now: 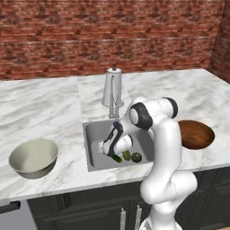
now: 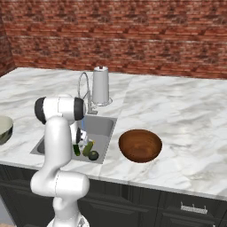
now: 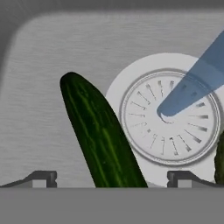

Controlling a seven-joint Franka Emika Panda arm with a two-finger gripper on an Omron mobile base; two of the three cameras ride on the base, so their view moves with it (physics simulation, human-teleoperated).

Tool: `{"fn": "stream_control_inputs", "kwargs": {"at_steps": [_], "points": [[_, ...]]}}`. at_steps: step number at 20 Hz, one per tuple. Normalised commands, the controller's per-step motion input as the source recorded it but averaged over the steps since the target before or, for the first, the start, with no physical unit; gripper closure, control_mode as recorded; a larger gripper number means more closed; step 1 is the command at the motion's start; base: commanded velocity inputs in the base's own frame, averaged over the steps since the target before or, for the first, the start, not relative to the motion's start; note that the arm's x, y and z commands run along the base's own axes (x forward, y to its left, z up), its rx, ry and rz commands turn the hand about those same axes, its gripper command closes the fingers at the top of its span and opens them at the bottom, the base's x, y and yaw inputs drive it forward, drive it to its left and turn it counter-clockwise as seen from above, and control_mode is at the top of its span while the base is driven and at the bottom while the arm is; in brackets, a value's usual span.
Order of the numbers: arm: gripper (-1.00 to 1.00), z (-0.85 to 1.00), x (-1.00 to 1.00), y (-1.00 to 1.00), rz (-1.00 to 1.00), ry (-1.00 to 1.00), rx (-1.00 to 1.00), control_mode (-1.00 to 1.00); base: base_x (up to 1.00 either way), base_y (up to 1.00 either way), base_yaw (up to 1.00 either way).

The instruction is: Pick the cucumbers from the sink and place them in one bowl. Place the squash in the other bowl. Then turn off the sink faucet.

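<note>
Your gripper (image 3: 111, 178) hung open astride the long dark cucumber (image 3: 99, 135) in the sink (image 3: 39, 78); you needed to descend squarely before closing.

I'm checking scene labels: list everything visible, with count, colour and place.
long cucumber: one, dark green, on the sink floor beside the drain, between the pincer's fingers
short cucumber: one, lighter green, sink front
squash: one, dark green, sink front corner
sink: one, grey
faucet: one, silvery-white, behind the sink, water running
wooden bowl: one, reddish-brown, counter right of the sink
pale bowl: one, grey-beige, left counter
pincer: one, dark, open, low in the sink
</note>
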Motion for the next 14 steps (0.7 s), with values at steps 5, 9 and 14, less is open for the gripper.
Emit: {"fn": "stream_control_inputs", "kwargs": {"at_steps": [5,9,14], "points": [[-1.0,-0.21,0.16,0.07,0.0,0.0,0.0,-1.0,0.0,0.0,0.0],[-1.0,-0.22,0.14,0.07,0.0,0.0,0.0,-1.0,0.0,0.0,0.0],[1.0,-0.27,0.07,0.01,0.0,0.0,0.0,-1.0,0.0,0.0,0.0]]}}
